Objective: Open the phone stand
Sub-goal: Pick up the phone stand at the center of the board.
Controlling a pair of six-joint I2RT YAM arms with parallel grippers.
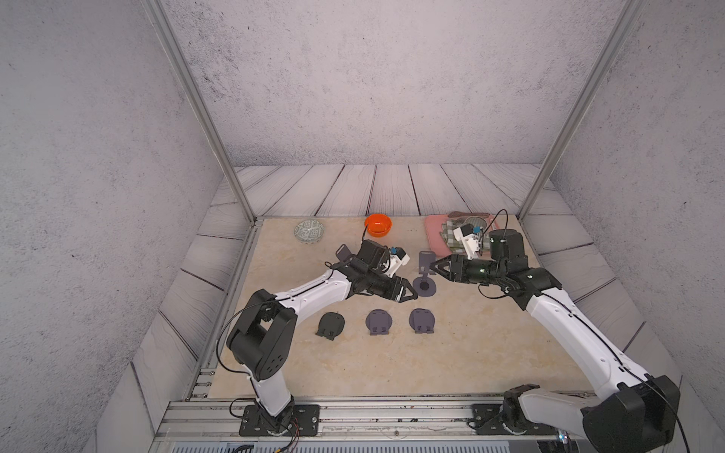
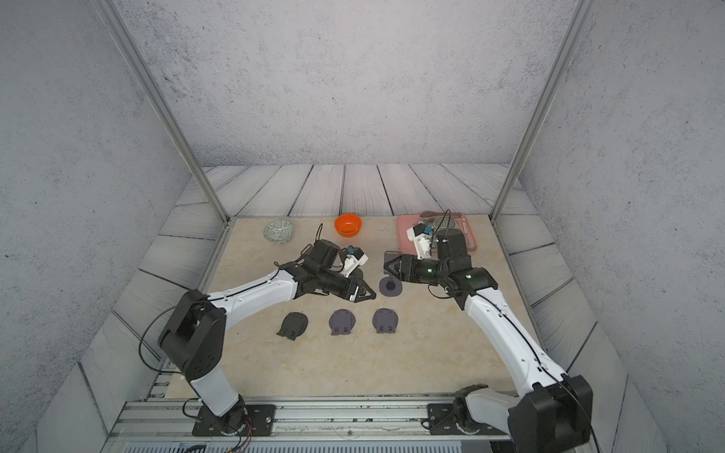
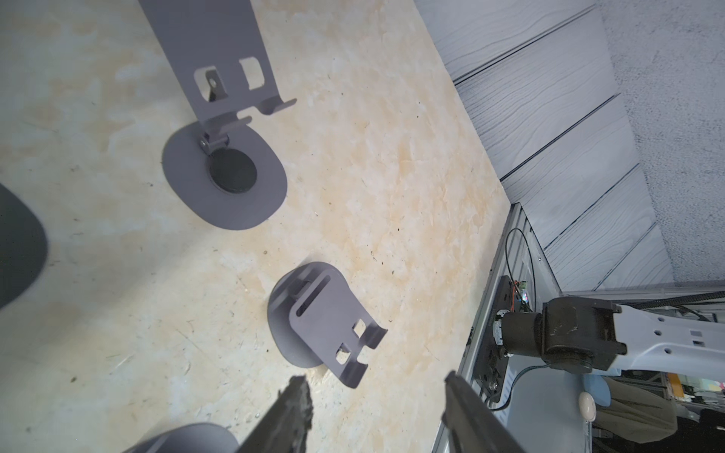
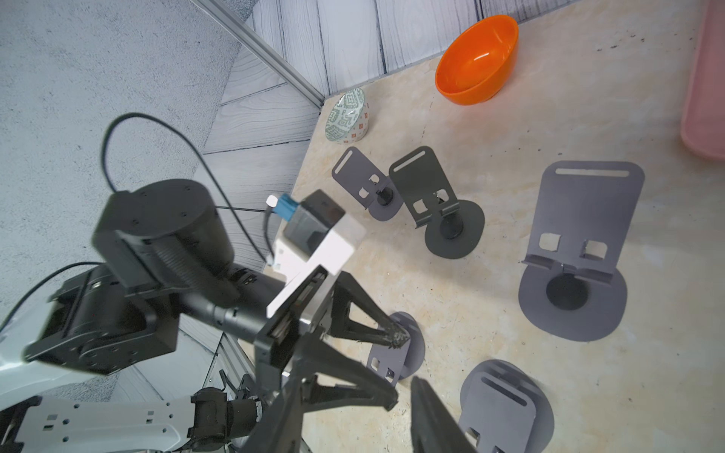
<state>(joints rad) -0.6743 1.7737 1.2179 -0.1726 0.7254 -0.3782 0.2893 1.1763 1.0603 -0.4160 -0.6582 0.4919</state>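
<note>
Because the grey metal phone stand [image 1: 425,274] stands midway across the beige marbled counter [image 1: 353,364] with its plate already raised off its round base, both tools sit spread and empty: left tool [image 1: 410,290] beside the base, right tool [image 1: 433,270] beside the plate.

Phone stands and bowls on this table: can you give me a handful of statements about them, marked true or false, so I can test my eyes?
1. Three folded stands lie in a row near the front of the table. True.
2. The stand beside the left end effector is folded flat too. False: its back plate is raised off its base.
3. The left end effector grips a stand. False: it is open and holds nothing.
4. The orange bowl stands at the back of the table. True.
5. The patterned bowl sits on the pink tray. False: it stands on the bare table, well apart from the tray.
</note>
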